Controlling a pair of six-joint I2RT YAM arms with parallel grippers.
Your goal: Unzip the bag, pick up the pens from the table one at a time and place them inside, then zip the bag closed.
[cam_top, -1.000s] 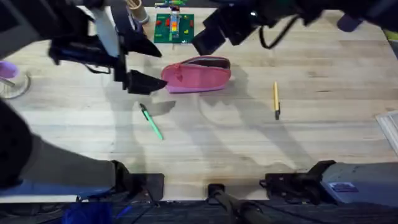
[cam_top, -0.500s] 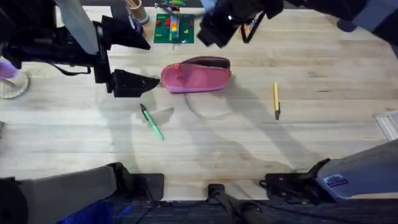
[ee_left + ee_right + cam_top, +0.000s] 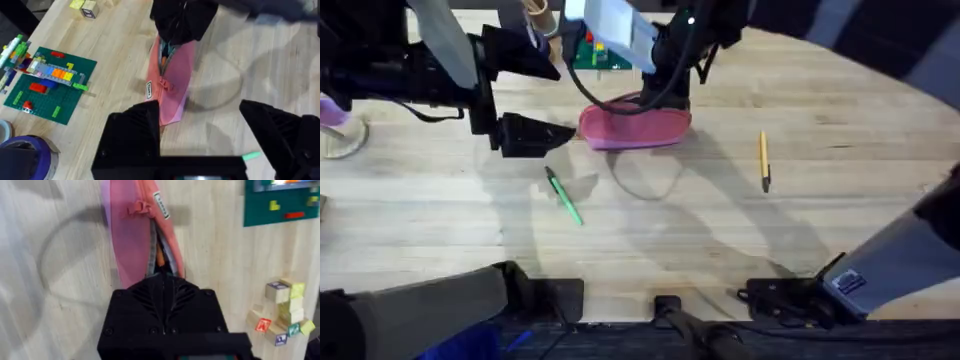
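1. The pink bag point(image 3: 635, 127) lies on the tabletop point(image 3: 840, 200) toward the far side, a little left of the middle, long edge across the overhead view. Its zipper is partly open: the right wrist view shows a dark gap point(image 3: 159, 250) with something orange inside.
2. The right gripper point(image 3: 672, 88) is down on the bag's right end, at the zipper; its jaws are closed, but whether on anything cannot be told, since the gripper body hides the tips.
3. The left gripper point(image 3: 525, 105) hangs just beside the bag's left end, jaws spread wide and empty, one finger point(image 3: 132, 135) close to the pouch corner.
4. The green pen point(image 3: 563, 196) lies on the tabletop near the bag, toward the arm bases and to the left.
5. The yellow-orange pen point(image 3: 764, 161) lies well apart to the right, dark tip toward the near edge.
6. A green building-block plate point(image 3: 601, 50) sits behind the bag.
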